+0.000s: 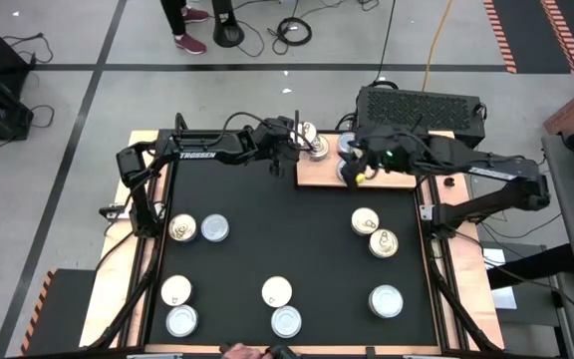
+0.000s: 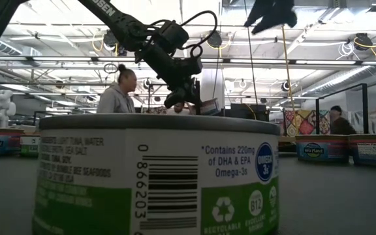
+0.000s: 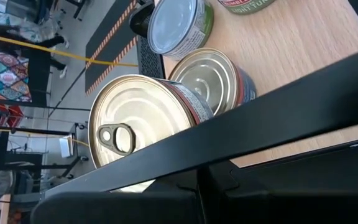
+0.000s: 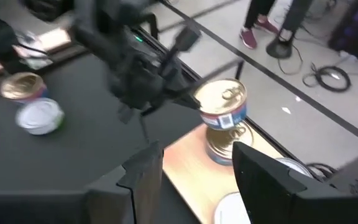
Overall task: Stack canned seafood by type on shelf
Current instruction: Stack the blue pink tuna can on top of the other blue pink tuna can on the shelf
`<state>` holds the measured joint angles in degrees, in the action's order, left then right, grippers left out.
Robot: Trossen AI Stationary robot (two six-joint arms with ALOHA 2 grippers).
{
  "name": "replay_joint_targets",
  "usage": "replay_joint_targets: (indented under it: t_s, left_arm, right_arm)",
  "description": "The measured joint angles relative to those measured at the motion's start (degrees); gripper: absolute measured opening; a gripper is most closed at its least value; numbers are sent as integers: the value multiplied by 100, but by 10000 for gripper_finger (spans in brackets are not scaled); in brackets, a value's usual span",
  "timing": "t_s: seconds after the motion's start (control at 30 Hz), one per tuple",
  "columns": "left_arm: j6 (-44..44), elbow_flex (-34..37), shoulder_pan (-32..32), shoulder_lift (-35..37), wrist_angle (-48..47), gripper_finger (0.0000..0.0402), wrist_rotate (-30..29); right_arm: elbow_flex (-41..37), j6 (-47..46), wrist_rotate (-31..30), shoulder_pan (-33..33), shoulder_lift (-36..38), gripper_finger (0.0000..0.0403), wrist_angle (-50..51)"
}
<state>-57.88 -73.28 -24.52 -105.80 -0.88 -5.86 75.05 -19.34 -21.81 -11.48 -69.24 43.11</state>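
The shelf, a light wooden board [image 1: 397, 172], lies at the table's far edge. My left gripper [image 1: 302, 142] reaches it from the left and is shut on a thin black bar, beside a gold-topped can [image 4: 222, 99] with a red and blue label. That can is over another gold-topped can [image 3: 207, 78] standing on the board. A silver-topped can with a green label [image 3: 176, 25] stands beside them. My right gripper [image 4: 197, 180] hovers open above the board's middle, over a white-topped can [image 4: 232, 211]. Several more cans stand on the black table, such as a pair [image 1: 375, 231] on the right. My left gripper holds the bar, coming at a downward slant from the table's left. The held dark bar hides the fingers in its wrist view. The can is upright, shifted a little sideways over the lower can [image 4: 219, 146]; whether it rests on it I cannot tell.
A black ventilated box [image 1: 422, 105] stands just behind the board. Cans stand in pairs at the table's left [image 1: 197, 228], near left [image 1: 178, 305] and near middle [image 1: 282, 306], with a single one [image 1: 386, 300] near right. One green-labelled can [image 2: 155, 176] fills the low view. People stand beyond.
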Motion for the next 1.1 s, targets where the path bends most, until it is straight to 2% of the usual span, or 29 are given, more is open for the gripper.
replay_joint_targets:
  t_s: [0.07, 0.2, 0.3, 0.4, 0.53, 0.6, 0.9, 1.1]
  left_arm:
    - [-30, 0, -1, 0, -10, 0, 9]
    - [-400, 0, 0, 0, -99, 0, 163]
    - [-449, 0, 5, 0, -114, 0, 174]
    - [-453, 0, 3, 0, -112, 0, 174]
    - [-455, 0, -4, 0, -112, 0, 174]
    - [-456, 0, -10, 0, -115, 0, 181]
    - [-755, 2, -17, 0, -167, 0, 264]
    - [-757, 2, -23, 0, -166, 0, 266]
  right_arm:
    - [0, 153, 361, -375, -182, 176, -158]
    - [0, 632, 1515, -1183, -509, 152, -792]
    - [0, 815, 1988, -1735, -806, 128, -1052]
    - [0, 854, 2572, -2149, -1186, 91, -1255]
    - [-1, 874, 3354, -2440, -1765, 21, -1592]
    - [-13, 724, 3617, -2500, -2012, 7, -1823]
    - [-11, 479, 3657, -2532, -2500, 1, -2236]
    - [-9, 393, 3333, -2535, -2686, 1, -2250]
